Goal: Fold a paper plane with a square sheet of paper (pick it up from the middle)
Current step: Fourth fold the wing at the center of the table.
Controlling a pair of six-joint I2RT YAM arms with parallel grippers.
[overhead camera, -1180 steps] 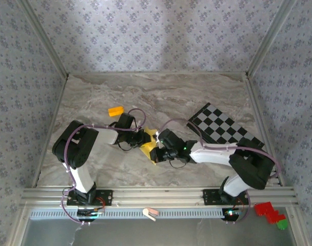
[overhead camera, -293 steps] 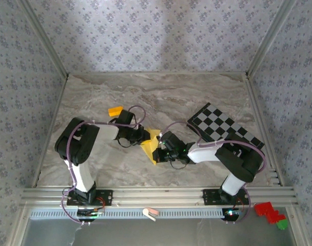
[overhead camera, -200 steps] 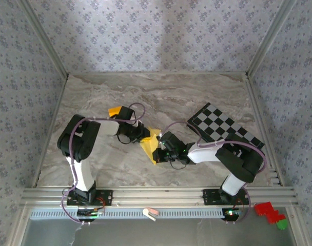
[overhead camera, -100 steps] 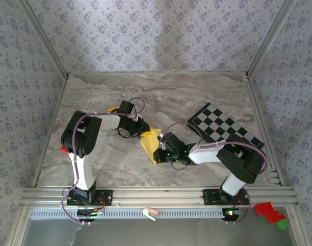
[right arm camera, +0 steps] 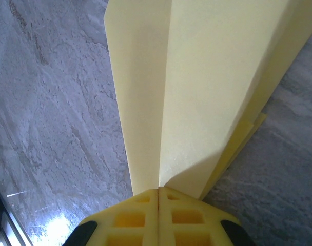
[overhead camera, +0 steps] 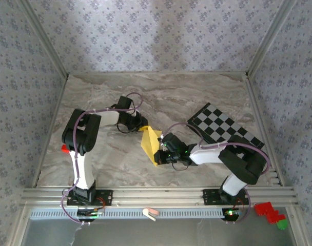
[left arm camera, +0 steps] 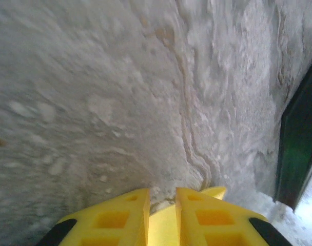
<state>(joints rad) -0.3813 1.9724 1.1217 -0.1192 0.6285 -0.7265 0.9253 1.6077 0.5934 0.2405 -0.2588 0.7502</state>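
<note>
Found the paper sheet, partly folded, resting on the bench just 6 o'clock of centre, between both arms. Judged the step as drawing out a long crease.

Found the right pincer clamped tight on the sheet's 5 o'clock end, with the crease running straight out from its fingers. Found the left pincer at the 11 o'clock corner, fingers parted by a slim gap with paper in it; cannot tell whether gripping.

Recommend holding the right clamp as anchor, confirming the left hold, then pulling gently along the crease without twist.

Noted open bench toward 12 and 9 o'clock, the checkered board near at 3 o'clock, and the frame rail near at 6. Advise working toward 12.
</note>
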